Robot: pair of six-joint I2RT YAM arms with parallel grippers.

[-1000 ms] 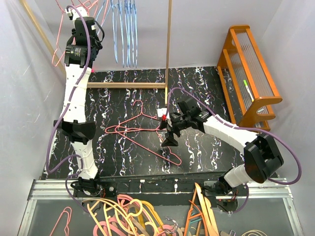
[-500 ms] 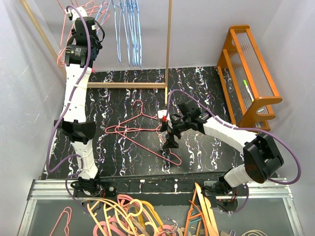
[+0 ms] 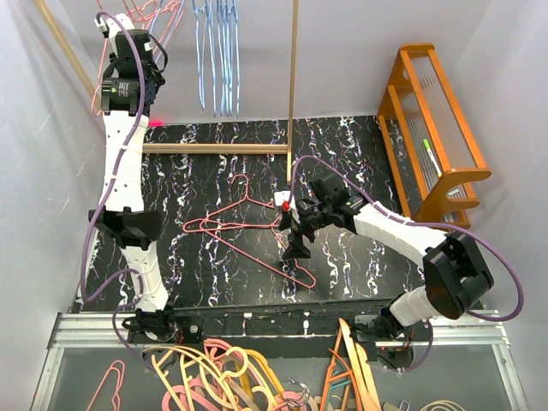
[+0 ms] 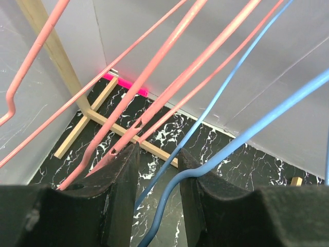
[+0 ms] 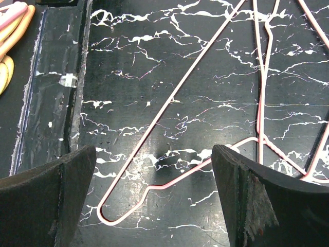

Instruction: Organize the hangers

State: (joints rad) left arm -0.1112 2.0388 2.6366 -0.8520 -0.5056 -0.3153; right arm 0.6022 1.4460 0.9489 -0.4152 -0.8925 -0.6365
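Black marble-patterned counter (image 3: pixel 214 171), enclosed by white walls.

Near edge, in front of the arm bases: a loose heap of thick hangers (image 3: pixel 214 368) in orange, pink and cream, lying tangled.

Mid-counter: two pink wire hangers (image 3: pixel 231 225) lie flat and overlap, one with its hook towards the far side. The right hand (image 3: pixel 293 233) hovers just above their right-hand ends. Its fingers are spread wide and nothing sits between them. The right wrist view shows a rounded corner of one pink wire on the counter directly below the gap, with no contact.

Right side: an orange wooden shelf unit (image 3: pixel 437 128) stands against the wall, well apart from both arms.

Far side: a wooden frame, with a base bar (image 3: pixel 214 148) on the counter and an upright post (image 3: pixel 294 77). Blue wire hangers (image 3: pixel 218 51) hang in a close bunch to the left of the post. Further pink hung hangers (image 4: pixel 169 82) are just to their left.

The left arm reaches up to the far left corner. The left hand (image 4: pixel 158 154) is among these hung wires, its fingers drawn close with a narrow gap. Pink wires pass behind the left finger and a blue wire crosses the gap. Whether any wire is pinched cannot be determined.
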